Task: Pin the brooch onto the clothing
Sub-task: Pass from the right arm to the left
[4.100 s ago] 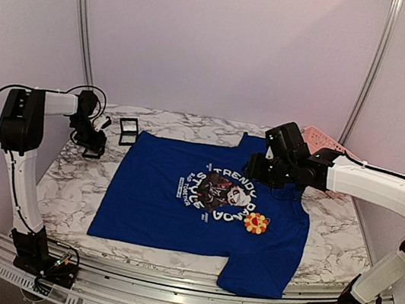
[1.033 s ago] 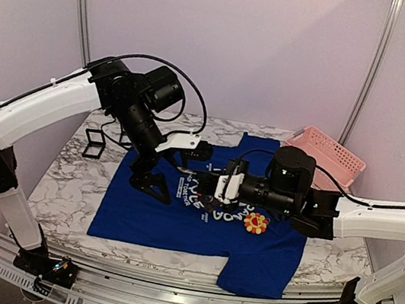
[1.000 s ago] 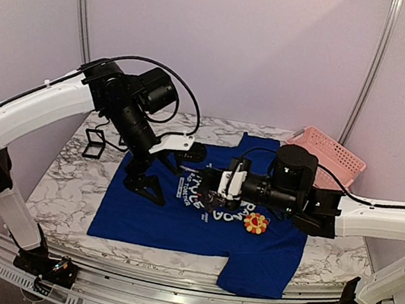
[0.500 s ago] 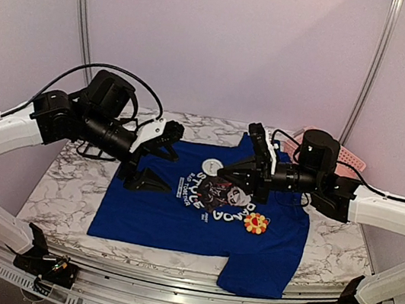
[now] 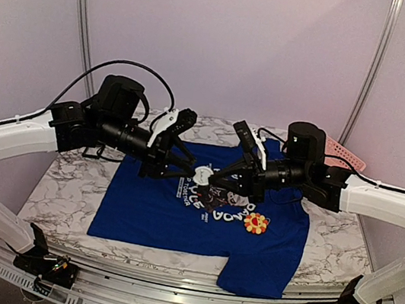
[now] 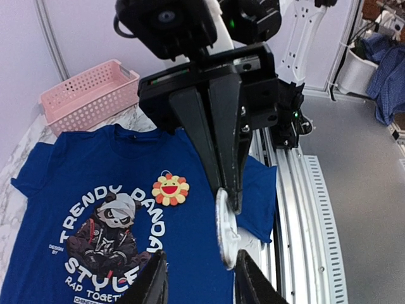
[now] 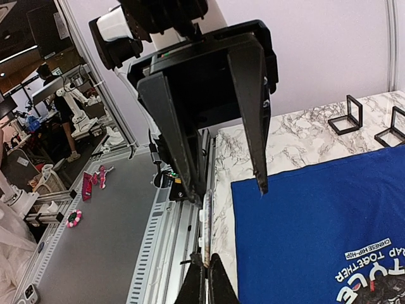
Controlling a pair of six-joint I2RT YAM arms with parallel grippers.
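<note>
The blue panda T-shirt, the clothing (image 5: 146,213), lies flat on the marble table. On it, right of the print, rests the flower brooch (image 5: 256,223) (image 6: 170,189), with no gripper touching it. Both arms meet in the air above the chest print. My right gripper (image 5: 218,176) (image 7: 205,282) is shut on the rim of a small white round disc (image 5: 203,174) (image 6: 223,228) (image 7: 206,215). My left gripper (image 5: 188,167) (image 6: 199,288) faces it, jaws apart on either side of the disc. One left finger (image 6: 250,285) is close beside the disc, the other stands well off.
A pink basket (image 5: 341,151) (image 6: 88,92) stands at the table's back right corner. Two small black square frames (image 7: 347,117) sit on the marble beyond the shirt's edge. The metal rail (image 6: 297,209) runs along the table's near edge.
My left gripper has swung right to the disc held by my right gripper, and its jaws have narrowed around it. The right gripper shifted slightly left. The brooch has not moved.
</note>
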